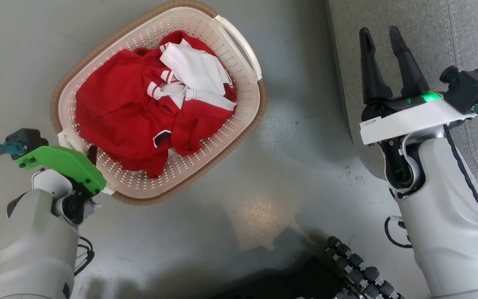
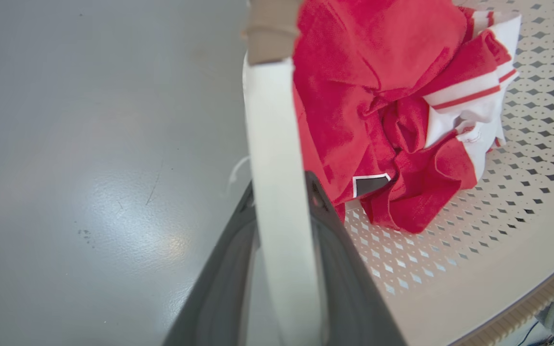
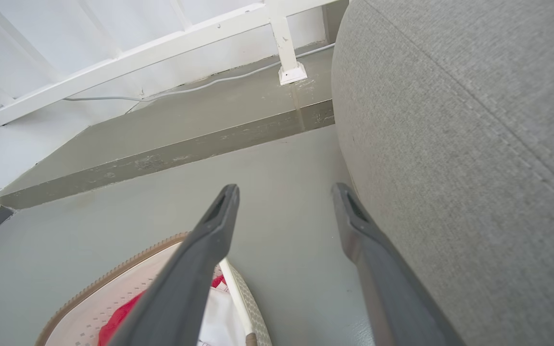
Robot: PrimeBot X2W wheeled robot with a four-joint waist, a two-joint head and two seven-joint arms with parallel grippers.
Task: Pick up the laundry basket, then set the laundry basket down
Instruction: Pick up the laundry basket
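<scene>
The laundry basket [image 1: 248,104], cream-white with a brown rim, sits on the grey floor at upper left and holds red and white clothes [image 1: 139,108]. My left gripper [image 1: 91,154], under its green cover, is at the basket's near-left end. In the left wrist view the left gripper [image 2: 282,187] is shut on the white loop handle [image 2: 272,144], which runs up between the two fingers. The other handle [image 1: 239,41] at the far end is free. My right gripper [image 1: 382,35] is open and empty, well to the right of the basket, over the sofa's edge. The right wrist view shows the basket's rim [image 3: 113,274] at lower left.
A grey fabric sofa [image 1: 430,33] fills the upper right and stands close beside the right fingers [image 3: 354,226]. A raised grey step [image 3: 161,144] with a white railing post [image 3: 289,67] lies beyond. My base's dark rollers [image 1: 359,265] are at bottom centre.
</scene>
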